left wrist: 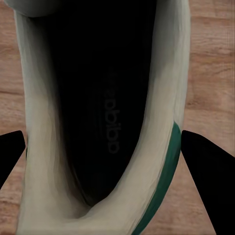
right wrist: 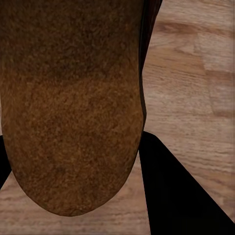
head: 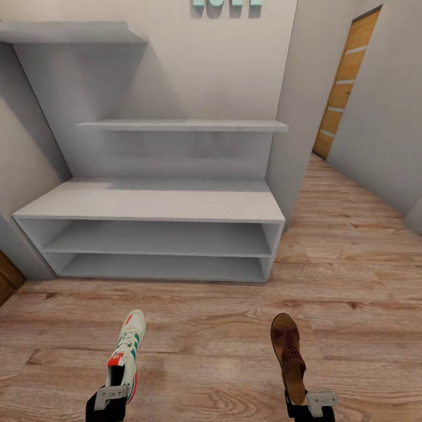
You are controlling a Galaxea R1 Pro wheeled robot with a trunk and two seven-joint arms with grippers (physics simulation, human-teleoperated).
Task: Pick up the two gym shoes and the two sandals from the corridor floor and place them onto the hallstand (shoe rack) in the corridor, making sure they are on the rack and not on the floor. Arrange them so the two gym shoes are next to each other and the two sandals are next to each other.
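A white gym shoe (head: 129, 346) with green stripes and a red-orange heel patch is held at its heel by my left gripper (head: 114, 394), toe pointing at the hallstand (head: 152, 202). In the left wrist view the shoe's dark inside (left wrist: 98, 112) lies between the black fingers (left wrist: 210, 186). My right gripper (head: 305, 404) is shut on the heel end of a brown sandal (head: 287, 351), which also points toward the rack. In the right wrist view the sandal's footbed (right wrist: 73, 107) sits close to the camera beside a finger (right wrist: 176, 196). The hallstand's bench top and shelves are bare.
The wood-plank corridor floor (head: 351, 264) stretches between me and the rack and runs back right to a wooden door (head: 346, 82). Mint letters (head: 227, 7) hang above the wall shelves. A grey wall corner stands right of the rack.
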